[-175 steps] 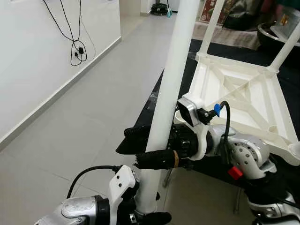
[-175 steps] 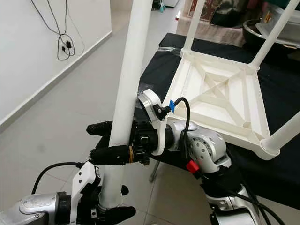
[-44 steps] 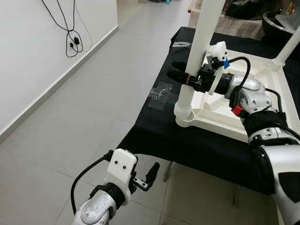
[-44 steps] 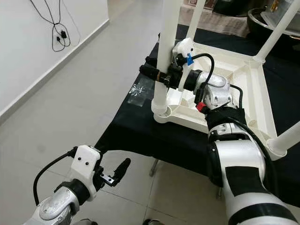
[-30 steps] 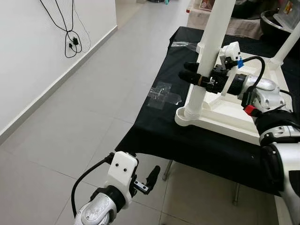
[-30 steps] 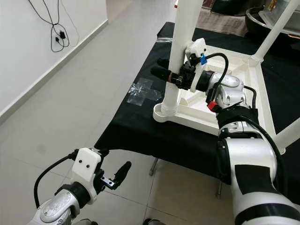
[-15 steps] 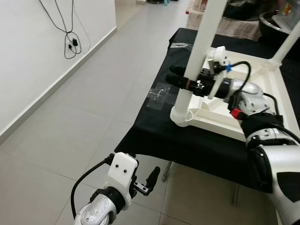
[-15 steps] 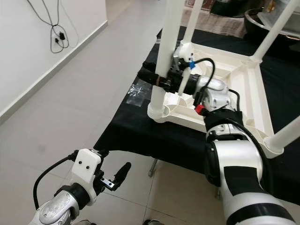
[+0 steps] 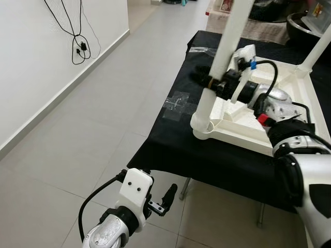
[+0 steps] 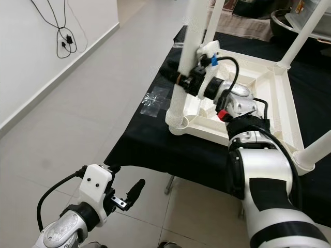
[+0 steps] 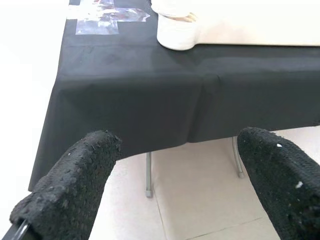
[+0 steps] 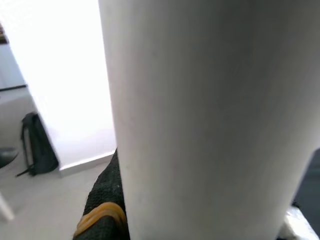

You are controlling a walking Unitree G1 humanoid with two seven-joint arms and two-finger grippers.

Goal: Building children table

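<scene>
A long white table leg (image 9: 223,49) stands tilted, its lower end at the near-left corner socket (image 9: 202,124) of the upturned white tabletop (image 9: 269,116). My right gripper (image 9: 204,78) is shut around the leg a little above that socket; one black finger (image 12: 102,212) with a yellow band presses against the leg (image 12: 200,125). Three more white legs (image 10: 301,33) rise from other corners. My left gripper (image 9: 168,192) hangs over the floor, in front of the black-draped table, with its fingers (image 11: 75,190) wide apart and nothing between them.
The tabletop lies on a table covered in black cloth (image 9: 207,160) with thin metal legs (image 11: 148,175). A clear plastic wrapper (image 9: 178,101) lies on the cloth's left edge. Black cables (image 9: 77,44) hang on the white wall at left. Grey tiled floor stretches left.
Seconds ago both grippers held the leg close to me; the left has let go and moved a little aside. The right carried the leg to the corner socket and has since been tilting it there.
</scene>
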